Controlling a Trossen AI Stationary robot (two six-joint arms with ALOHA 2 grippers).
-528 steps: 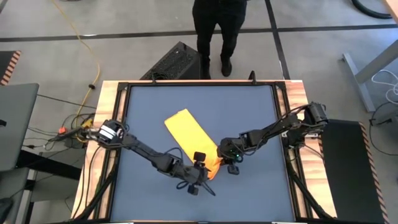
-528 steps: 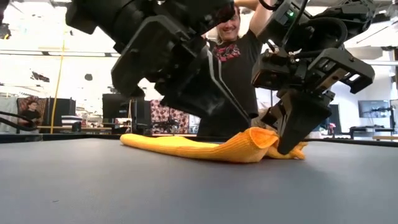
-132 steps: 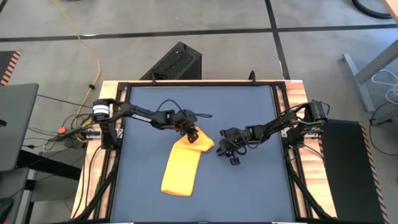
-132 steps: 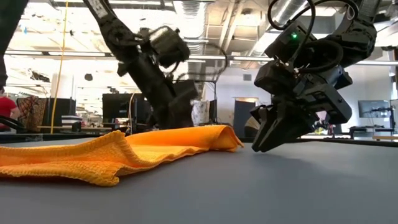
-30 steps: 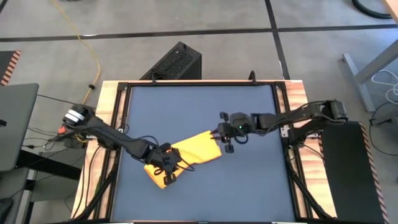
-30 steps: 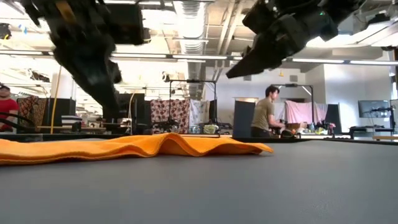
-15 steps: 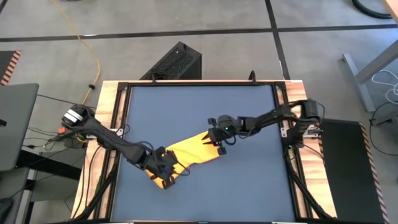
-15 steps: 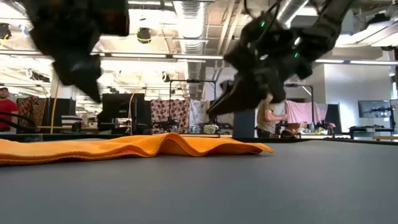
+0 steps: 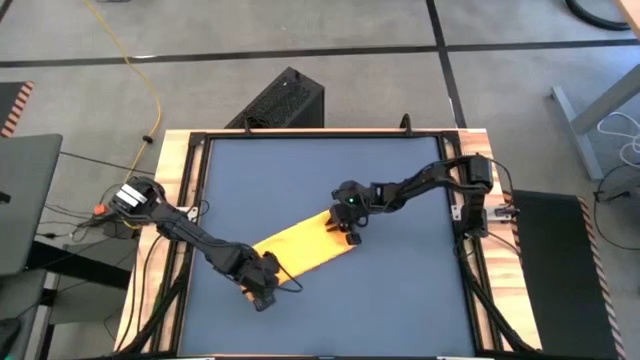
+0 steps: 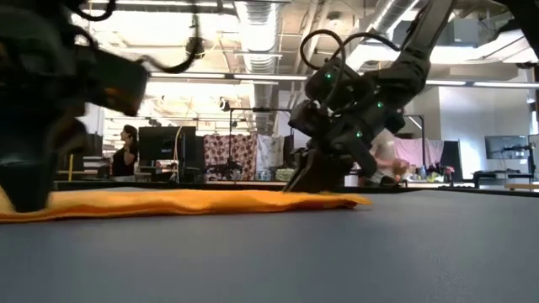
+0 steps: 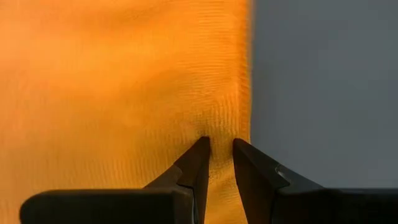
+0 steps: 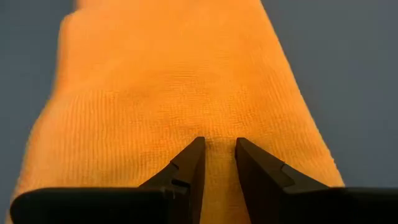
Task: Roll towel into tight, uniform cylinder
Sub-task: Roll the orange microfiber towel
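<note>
Towel [image 9: 300, 250] lies flat, hands [image 9: 262, 293] [image 9: 349, 228] on its ends.

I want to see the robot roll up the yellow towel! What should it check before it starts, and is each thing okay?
1. Towel lies flat as a strip: ok.
2. Left gripper down on the towel's near end: ok.
3. Right gripper down on the towel's far end: ok.
4. Cloth really pinched by each gripper: not ok, jaws still part open.
5. Roll already started: not ok, no curl yet.
6. Bare table around the towel: ok.
</note>
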